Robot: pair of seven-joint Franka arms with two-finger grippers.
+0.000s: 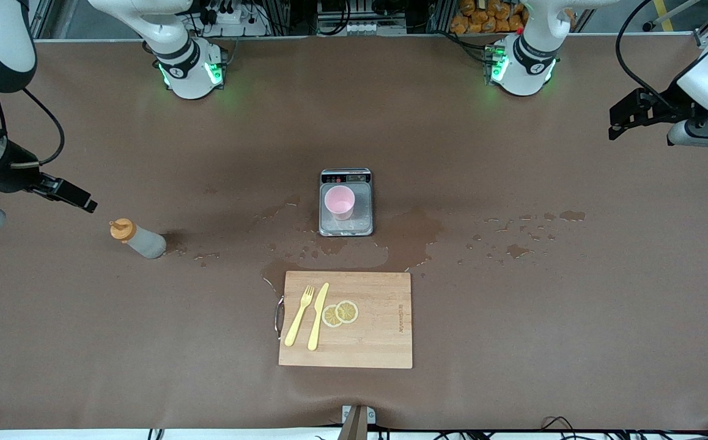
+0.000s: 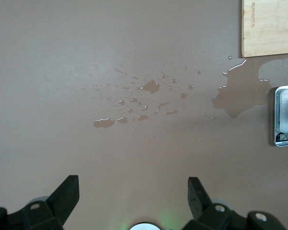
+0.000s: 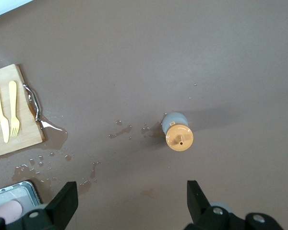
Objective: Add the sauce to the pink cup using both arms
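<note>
Brown table (image 1: 513,366): sauce (image 1: 137,238) beside right pincer (image 1: 76,195)

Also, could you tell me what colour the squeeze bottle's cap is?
Orange; the cap of the sauce bottle shows best in the right wrist view.

Front high overhead; wrists downward, sharing scale (image 1: 346,205).

You have the cup (image 1: 339,202) on the scale (image 1: 346,227) mid-worktop (image 1: 513,318). The board (image 1: 378,342) lies nearer the front camera, carrying fork (image 1: 300,315), knife (image 1: 318,316) and slices (image 1: 340,313). The sauce (image 1: 137,238) stands toward the right arm's end.
</note>
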